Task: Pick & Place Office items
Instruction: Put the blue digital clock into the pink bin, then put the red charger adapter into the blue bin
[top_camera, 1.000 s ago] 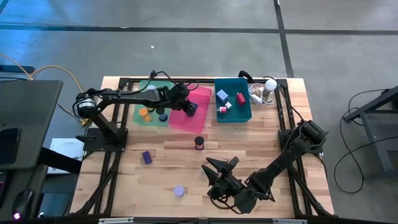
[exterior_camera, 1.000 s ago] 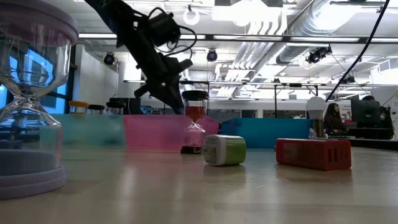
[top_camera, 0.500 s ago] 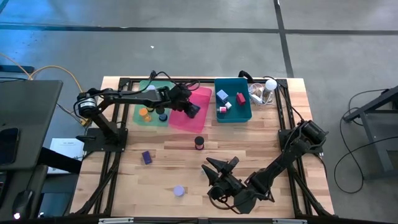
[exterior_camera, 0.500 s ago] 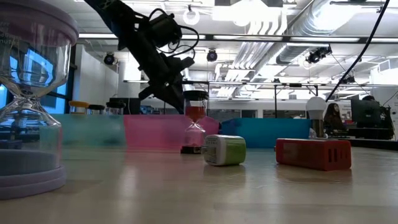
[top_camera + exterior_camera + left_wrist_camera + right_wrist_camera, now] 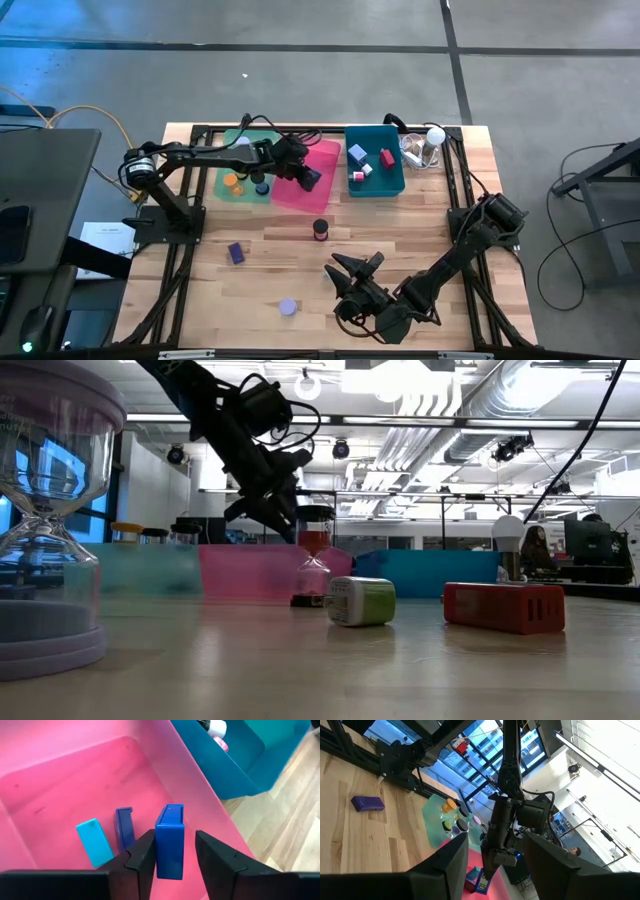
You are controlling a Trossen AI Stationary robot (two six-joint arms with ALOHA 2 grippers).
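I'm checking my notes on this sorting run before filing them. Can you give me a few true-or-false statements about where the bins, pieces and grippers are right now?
1. The left gripper is over the pink bin. True.
2. A blue block sits between its fingers. True.
3. The pink bin is empty. False: a light blue block and a dark blue block lie in it.
4. The right gripper is over the teal bin. False: it is over the table's near side.
5. A purple block lies on the table. True.
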